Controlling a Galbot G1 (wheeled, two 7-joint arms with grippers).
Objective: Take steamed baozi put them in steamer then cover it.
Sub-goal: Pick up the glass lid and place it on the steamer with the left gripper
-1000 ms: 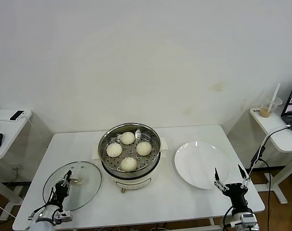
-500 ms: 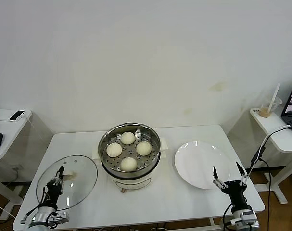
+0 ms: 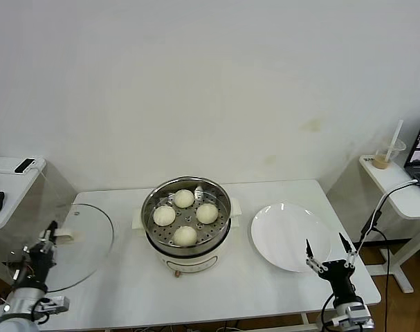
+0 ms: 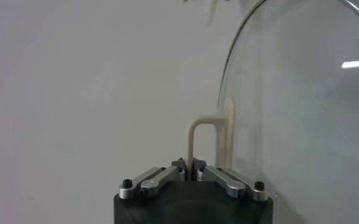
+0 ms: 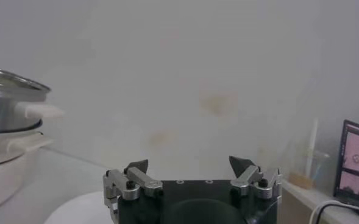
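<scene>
The steamer [image 3: 222,196] stands mid-table on its white pot base, uncovered, with several steamed baozi [image 3: 185,235] inside. The cover [image 3: 85,256], a clear glass lid, hangs tilted on edge above the table's left end. My left gripper [image 3: 53,232] is shut on its cream handle [image 3: 70,234]. In the left wrist view the handle [image 4: 202,141] sits pinched in the gripper [image 4: 189,164], with the glass [image 4: 301,109] beside it. My right gripper [image 3: 324,243] waits open and empty near the front right edge, also shown in its wrist view [image 5: 189,163].
A bare white plate [image 3: 290,235] lies right of the steamer, just beyond the right gripper. A side table [image 3: 5,181] with a phone stands at left. Another [image 3: 396,183] with a cup and laptop stands at right, a cable hanging from it.
The left gripper has lifted the cover off the table and carried it up and to the left, tipping it onto its edge. The right gripper has barely moved.
</scene>
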